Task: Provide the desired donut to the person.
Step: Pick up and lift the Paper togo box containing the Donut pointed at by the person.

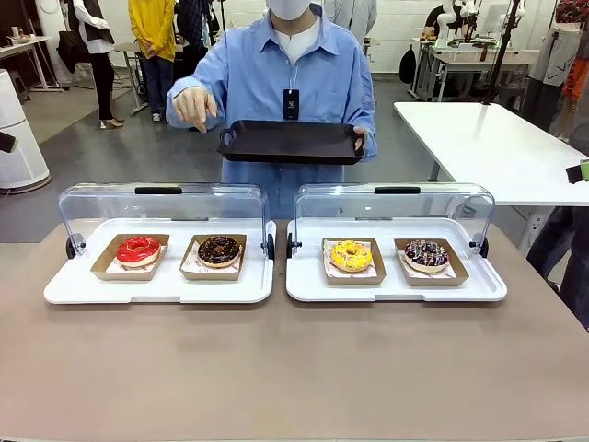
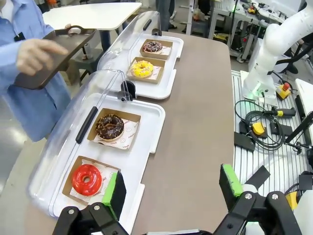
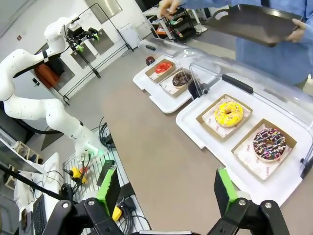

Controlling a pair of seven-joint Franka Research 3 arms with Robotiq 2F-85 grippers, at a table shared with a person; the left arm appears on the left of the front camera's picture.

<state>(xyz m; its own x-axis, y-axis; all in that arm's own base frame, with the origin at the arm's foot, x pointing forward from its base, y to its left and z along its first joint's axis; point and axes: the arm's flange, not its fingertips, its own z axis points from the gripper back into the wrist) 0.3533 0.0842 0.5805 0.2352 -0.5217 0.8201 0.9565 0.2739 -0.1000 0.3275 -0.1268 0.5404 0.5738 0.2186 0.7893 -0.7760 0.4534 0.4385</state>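
We log four donuts mid-frame in the front view: red donut point(image 1: 138, 249) and chocolate donut point(image 1: 219, 250) in the left white tray point(image 1: 156, 290), yellow donut point(image 1: 351, 255) and sprinkled donut point(image 1: 425, 254) in the right white tray point(image 1: 396, 291). The person point(image 1: 294, 74), top centre, holds a black tray point(image 1: 290, 143); their free hand point(image 1: 193, 106) hovers upper left. Fingers apart and empty on the left gripper point(image 2: 172, 183) and the right gripper point(image 3: 166, 188).

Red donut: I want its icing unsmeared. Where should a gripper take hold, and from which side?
Probably pinch the near wall of the brown paper tray, not the red donut, from above on the robot's side: the clear cover stands raised behind, leaving that side open.
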